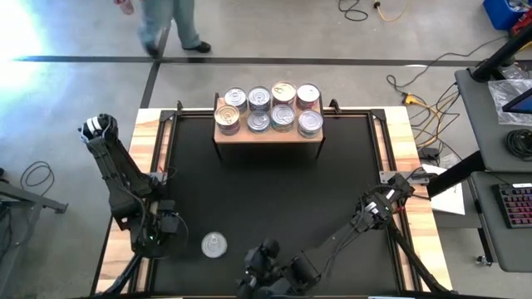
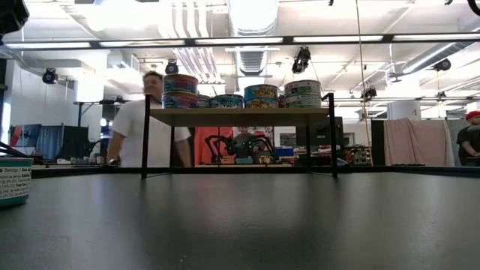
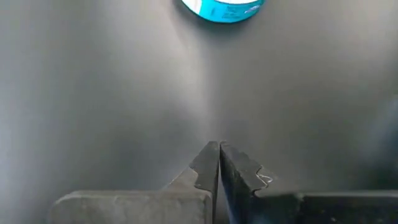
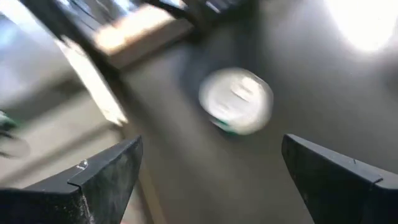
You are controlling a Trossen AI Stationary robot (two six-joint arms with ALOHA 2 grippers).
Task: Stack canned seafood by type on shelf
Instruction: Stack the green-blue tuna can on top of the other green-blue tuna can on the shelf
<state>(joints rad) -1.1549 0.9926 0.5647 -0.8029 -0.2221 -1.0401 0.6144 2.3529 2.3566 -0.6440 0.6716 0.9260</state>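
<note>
1. Tins of canned seafood (image 1: pixel 270 109), some stacked two high, stand in two rows on the shelf (image 1: pixel 268 134), a light-wood board on thin black legs at the far edge of the black mat (image 1: pixel 274 195).
2. One silver-lidded tin (image 1: pixel 214 244) with a teal side label sits alone on the mat near the front edge, between the two grippers.
3. The left gripper (image 3: pixel 218 155), clenched with its fingers pressed together and holding nothing, hangs low over the mat just beside that lone tin.
4. The right gripper (image 4: pixel 208 165), fingers spread wide and empty, points toward the same tin from the front edge without touching it.
5. A person (image 2: pixel 146 124) in a white shirt passes behind the shelf.
</note>
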